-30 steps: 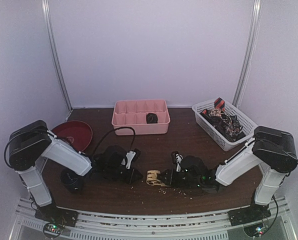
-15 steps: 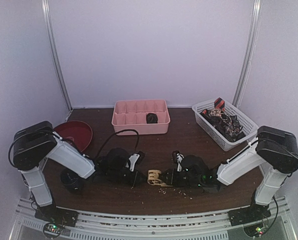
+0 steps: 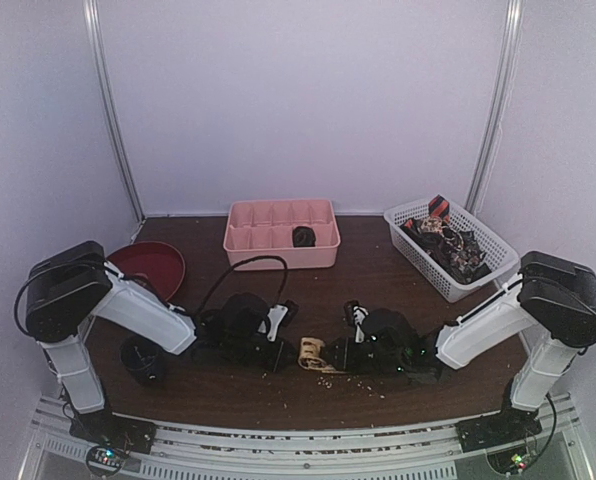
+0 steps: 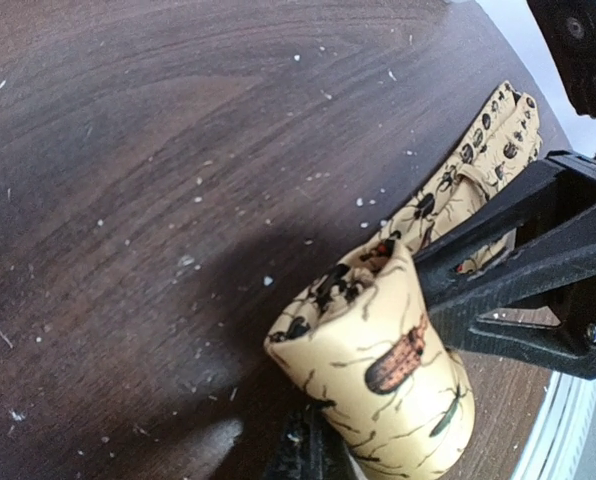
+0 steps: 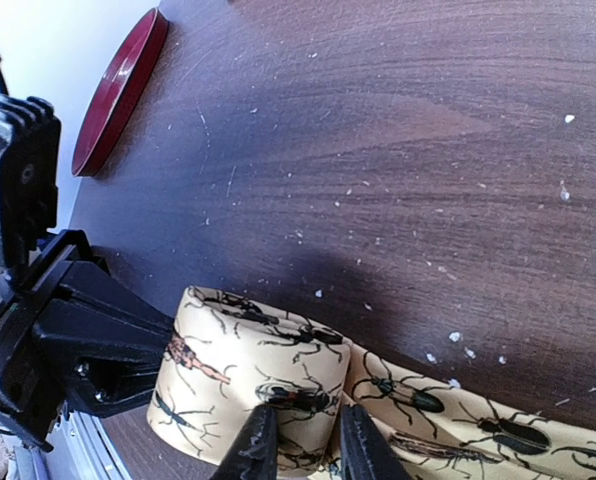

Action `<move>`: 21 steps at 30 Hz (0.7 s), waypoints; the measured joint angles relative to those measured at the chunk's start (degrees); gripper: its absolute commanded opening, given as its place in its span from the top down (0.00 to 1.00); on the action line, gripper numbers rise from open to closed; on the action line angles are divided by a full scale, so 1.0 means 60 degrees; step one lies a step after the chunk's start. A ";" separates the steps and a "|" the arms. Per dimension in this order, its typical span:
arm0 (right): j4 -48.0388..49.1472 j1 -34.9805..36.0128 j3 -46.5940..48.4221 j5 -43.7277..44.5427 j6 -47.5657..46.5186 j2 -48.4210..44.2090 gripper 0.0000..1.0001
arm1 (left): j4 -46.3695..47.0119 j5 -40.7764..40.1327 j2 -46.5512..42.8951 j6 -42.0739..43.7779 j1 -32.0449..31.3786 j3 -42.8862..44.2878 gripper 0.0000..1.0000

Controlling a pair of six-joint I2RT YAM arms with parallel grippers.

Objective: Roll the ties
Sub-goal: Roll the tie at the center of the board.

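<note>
A tan tie (image 3: 311,355) printed with insects lies near the front middle of the table, partly wound into a roll (image 4: 378,370). Its flat tail (image 5: 498,430) runs off toward the right arm. My left gripper (image 4: 306,462) is shut, with its fingertips in view beside the roll. It reaches the roll from the left (image 3: 278,345). My right gripper (image 5: 303,445) comes from the right (image 3: 335,356), and its fingers (image 5: 258,445) pinch the roll's near edge where the tail leaves it. A dark rolled tie (image 3: 303,236) sits in the pink tray (image 3: 268,258).
A white basket (image 3: 478,285) at the back right holds several dark and red patterned ties (image 3: 448,243). A red plate (image 3: 146,265) lies at the left, and a dark cup (image 3: 143,360) stands by the left arm. Pale crumbs dot the wood near the roll.
My left arm has slid a little to the right, closer to the roll. The right arm and the tie have hardly moved.
</note>
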 measured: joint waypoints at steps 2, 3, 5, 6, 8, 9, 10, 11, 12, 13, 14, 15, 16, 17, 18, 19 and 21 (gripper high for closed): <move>-0.0073 0.0000 0.0004 0.0029 -0.0015 -0.0018 0.77 | -0.0204 -0.0124 0.0000 0.0091 -0.0080 0.0153 1.00; -0.0102 0.0000 0.0004 0.0044 -0.0029 -0.0022 0.77 | -0.0248 -0.0160 0.0000 0.0131 -0.0113 0.0204 1.00; -0.0164 0.0000 0.0004 0.0076 -0.0040 -0.0066 0.77 | -0.0328 -0.0211 0.0000 0.0197 -0.0146 0.0270 1.00; -0.0219 0.0000 0.0004 0.0098 -0.0044 -0.0098 0.77 | -0.0361 -0.0233 0.0000 0.0229 -0.0164 0.0295 1.00; -0.0280 0.0000 0.0004 0.0131 -0.0047 -0.0138 0.77 | -0.0364 -0.0251 0.0000 0.0273 -0.0189 0.0310 1.00; -0.0306 0.0000 0.0000 0.0149 -0.0047 -0.0153 0.77 | -0.0372 -0.0251 0.0000 0.0295 -0.0200 0.0310 1.00; -0.0321 0.0000 0.0000 0.0171 -0.0047 -0.0160 0.77 | -0.0375 -0.0251 0.0000 0.0313 -0.0208 0.0313 0.99; -0.0335 0.0000 0.0000 0.0197 -0.0051 -0.0168 0.77 | -0.0386 -0.0259 0.0000 0.0331 -0.0222 0.0324 0.99; -0.0342 0.0000 -0.0007 0.0208 -0.0051 -0.0175 0.77 | -0.0386 -0.0262 0.0000 0.0350 -0.0226 0.0335 0.97; -0.0364 0.0000 -0.0015 0.0229 -0.0058 -0.0197 0.77 | -0.0390 -0.0273 0.0000 0.0372 -0.0237 0.0346 0.96; -0.0375 0.0000 -0.0036 0.0240 -0.0066 -0.0233 0.77 | -0.0408 -0.0288 0.0000 0.0382 -0.0251 0.0379 0.95; -0.0397 0.0000 -0.0051 0.0244 -0.0073 -0.0273 0.77 | -0.0459 -0.0310 0.0000 0.0404 -0.0273 0.0426 0.94; -0.0415 0.0000 -0.0062 0.0255 -0.0073 -0.0310 0.77 | -0.0492 -0.0339 0.0000 0.0415 -0.0295 0.0474 0.94; -0.0430 0.0000 -0.0069 0.0259 -0.0076 -0.0324 0.77 | -0.0514 -0.0372 0.0000 0.0423 -0.0313 0.0503 0.93; -0.0437 0.0000 -0.0076 0.0266 -0.0076 -0.0335 0.77 | -0.0561 -0.0415 0.0000 0.0423 -0.0335 0.0535 0.93; -0.0441 0.0000 -0.0084 0.0270 -0.0076 -0.0335 0.77 | -0.0630 -0.0459 0.0000 0.0419 -0.0346 0.0576 0.93; -0.0441 0.0000 -0.0095 0.0273 -0.0080 -0.0339 0.77 | -0.0714 -0.0561 0.0000 0.0415 -0.0364 0.0616 0.92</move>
